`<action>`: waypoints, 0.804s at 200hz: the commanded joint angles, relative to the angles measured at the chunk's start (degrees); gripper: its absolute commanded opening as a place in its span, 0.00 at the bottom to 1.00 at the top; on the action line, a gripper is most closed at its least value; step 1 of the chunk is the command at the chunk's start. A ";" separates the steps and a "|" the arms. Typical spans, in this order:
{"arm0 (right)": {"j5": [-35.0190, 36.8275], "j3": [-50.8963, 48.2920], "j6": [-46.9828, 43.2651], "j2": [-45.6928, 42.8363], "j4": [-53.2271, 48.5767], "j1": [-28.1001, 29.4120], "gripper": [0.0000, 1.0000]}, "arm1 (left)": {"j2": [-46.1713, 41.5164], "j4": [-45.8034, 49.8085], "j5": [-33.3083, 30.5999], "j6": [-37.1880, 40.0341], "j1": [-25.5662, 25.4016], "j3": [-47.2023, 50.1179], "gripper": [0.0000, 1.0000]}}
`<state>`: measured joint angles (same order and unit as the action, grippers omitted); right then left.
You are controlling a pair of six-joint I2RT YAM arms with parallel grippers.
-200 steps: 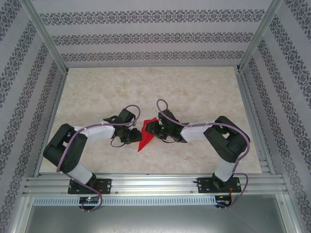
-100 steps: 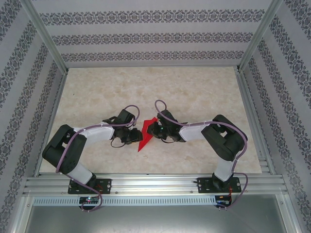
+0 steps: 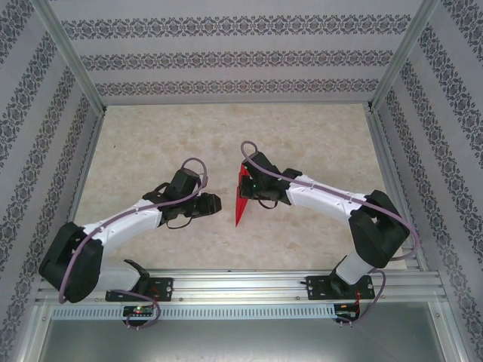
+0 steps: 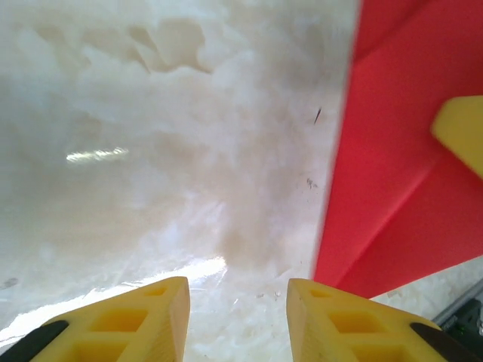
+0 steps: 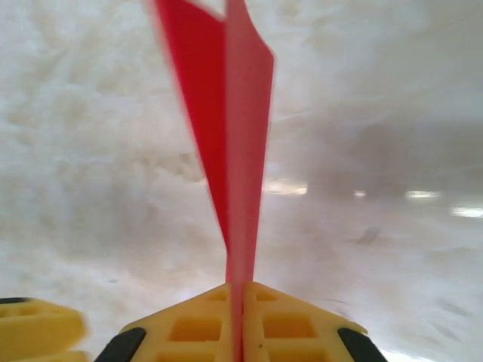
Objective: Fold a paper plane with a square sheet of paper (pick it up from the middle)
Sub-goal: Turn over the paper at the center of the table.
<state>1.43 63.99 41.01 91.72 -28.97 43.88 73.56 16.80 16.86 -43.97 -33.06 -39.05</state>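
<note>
Wide marble-look table [image 3: 302,136], bare all the way to the far edge, where it meets the patterned walls [image 3: 226,60]. There's plenty of open surface to either side too, out to the metal frame posts. Along the near edge runs the aluminium rail [image 3: 241,285], with both bases bolted on.

Left arm [image 3: 121,222] stretches in low from its corner, and right arm [image 3: 332,204] reaches in from the other side. The two wrists meet around mid-table, just near of centre.

Between them is the paper plane [image 3: 241,197], bright red, turned on edge so it reads as a narrow sliver from above, its point aimed at the near rail. Whether that point touches the table, I cannot tell.

Right gripper [image 3: 250,188] has it. In the right wrist view the yellow jaws are pressed together on the folded body [image 5: 243,290], and the plane [image 5: 234,151] rises straight out of the seam.

Left gripper [image 3: 215,204] sits just beside the plane, apart from it. In the left wrist view its jaws are spread [image 4: 238,290] with bare table between them. The plane's long straight edge [image 4: 392,151] fills the right side, with a yellow fingertip [image 4: 460,128] pressed against the red.
</note>
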 commanded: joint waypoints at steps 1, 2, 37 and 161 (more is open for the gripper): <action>15.54 6.88 -9.38 -0.20 -25.42 0.32 0.09 | -3.27 5.42 -8.64 0.17 -0.18 0.90 0.40; 16.11 7.18 -9.46 -0.04 -26.08 0.33 0.09 | -3.35 5.56 -8.88 0.09 -0.17 0.95 0.40; 24.95 16.77 -11.01 9.63 -40.34 1.84 0.10 | -8.07 9.83 -14.66 -2.53 1.70 2.27 0.40; 9.87 43.52 -4.66 37.15 -37.91 10.33 0.39 | -22.62 10.93 -15.83 -8.16 7.52 11.02 0.54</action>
<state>18.00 105.34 35.48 129.08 -68.99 52.95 51.66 26.89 1.37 -50.61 -26.63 -28.60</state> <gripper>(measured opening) 0.342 0.538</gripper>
